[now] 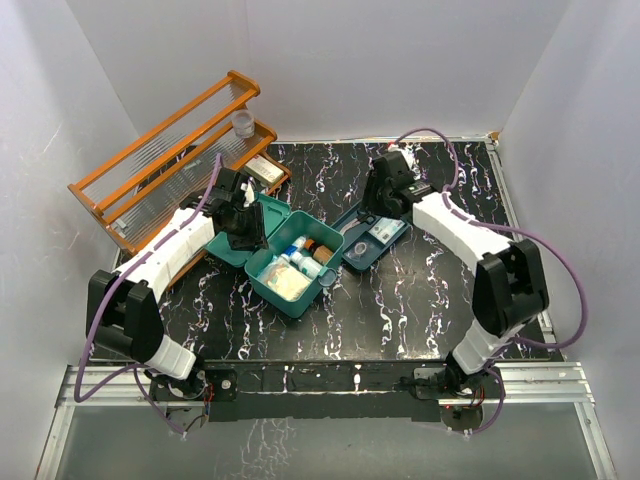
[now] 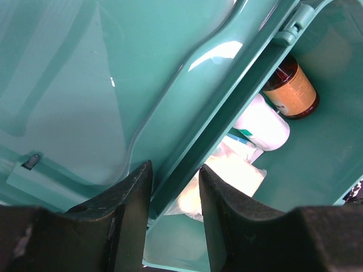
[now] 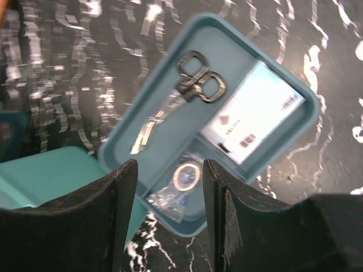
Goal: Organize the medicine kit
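The medicine kit [image 1: 310, 298] is seen open on the black marbled bench [image 1: 420, 300], left of the bench's middle, with its lid raised on the side towards the far left corner. The left gripper [image 2: 174, 170] is set on the lid's rim: 1 finger lies on each side of it, and the gap between the 2 is filled by the rim, so it is taken as clamped there. Inside the box, a brown bottle [image 2: 292, 88] with an orange label, a white bottle [image 2: 264, 124] and a pale soft packet [image 2: 229, 175] are seen lying together.

The right gripper [image 3: 170, 167] is held over a shallow teal tray [image 3: 232, 51], its fingers spread apart with nothing between them. The tray lies just beside the kit, towards the right edge. Scissors [image 3: 190, 85], a white barcoded card [image 3: 255, 113] and a small round item in a clear packet [image 3: 184, 178] are held in it.

An orange rack [image 1: 165, 165] is placed at the far left corner.
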### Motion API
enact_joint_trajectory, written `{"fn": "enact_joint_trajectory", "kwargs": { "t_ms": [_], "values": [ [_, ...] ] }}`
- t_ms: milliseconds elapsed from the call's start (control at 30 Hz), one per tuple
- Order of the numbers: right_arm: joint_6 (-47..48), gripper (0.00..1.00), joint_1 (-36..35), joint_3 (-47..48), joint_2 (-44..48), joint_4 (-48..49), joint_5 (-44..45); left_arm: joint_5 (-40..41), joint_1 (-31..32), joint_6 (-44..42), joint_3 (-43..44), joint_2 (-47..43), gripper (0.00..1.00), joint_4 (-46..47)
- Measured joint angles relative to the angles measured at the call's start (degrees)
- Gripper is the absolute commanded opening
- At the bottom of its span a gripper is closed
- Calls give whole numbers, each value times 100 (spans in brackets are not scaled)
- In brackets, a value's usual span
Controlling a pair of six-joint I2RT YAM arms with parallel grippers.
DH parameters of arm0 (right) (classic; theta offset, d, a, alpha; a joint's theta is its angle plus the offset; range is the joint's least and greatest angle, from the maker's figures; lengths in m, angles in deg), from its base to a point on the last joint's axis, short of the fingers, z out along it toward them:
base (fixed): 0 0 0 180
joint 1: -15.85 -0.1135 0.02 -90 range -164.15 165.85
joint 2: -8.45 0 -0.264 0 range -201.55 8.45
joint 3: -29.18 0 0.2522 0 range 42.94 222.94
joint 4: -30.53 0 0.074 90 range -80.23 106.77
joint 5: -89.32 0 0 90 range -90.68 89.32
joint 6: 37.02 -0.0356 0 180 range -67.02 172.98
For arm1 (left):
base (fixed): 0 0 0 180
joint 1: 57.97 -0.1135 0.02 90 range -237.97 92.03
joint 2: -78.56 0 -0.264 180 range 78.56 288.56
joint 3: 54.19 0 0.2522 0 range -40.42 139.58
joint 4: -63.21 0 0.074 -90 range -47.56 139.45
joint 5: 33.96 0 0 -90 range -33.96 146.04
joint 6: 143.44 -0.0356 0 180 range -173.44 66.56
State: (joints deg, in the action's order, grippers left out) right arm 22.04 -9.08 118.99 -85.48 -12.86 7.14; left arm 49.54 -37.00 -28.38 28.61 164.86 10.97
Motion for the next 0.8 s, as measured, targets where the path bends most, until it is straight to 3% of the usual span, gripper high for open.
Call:
{"fn": "enact_joint_trajectory", "kwargs": {
  "t_ms": [333, 800],
  "values": [
    [-553, 41, 70, 389, -1510, -688, 719, -634, -52, -181, 0, 52, 38, 94],
    [-669, 38, 70, 758, -2127, -616, 1073, -1062, -50, -297, 0, 85, 41, 107]
  ]
}}
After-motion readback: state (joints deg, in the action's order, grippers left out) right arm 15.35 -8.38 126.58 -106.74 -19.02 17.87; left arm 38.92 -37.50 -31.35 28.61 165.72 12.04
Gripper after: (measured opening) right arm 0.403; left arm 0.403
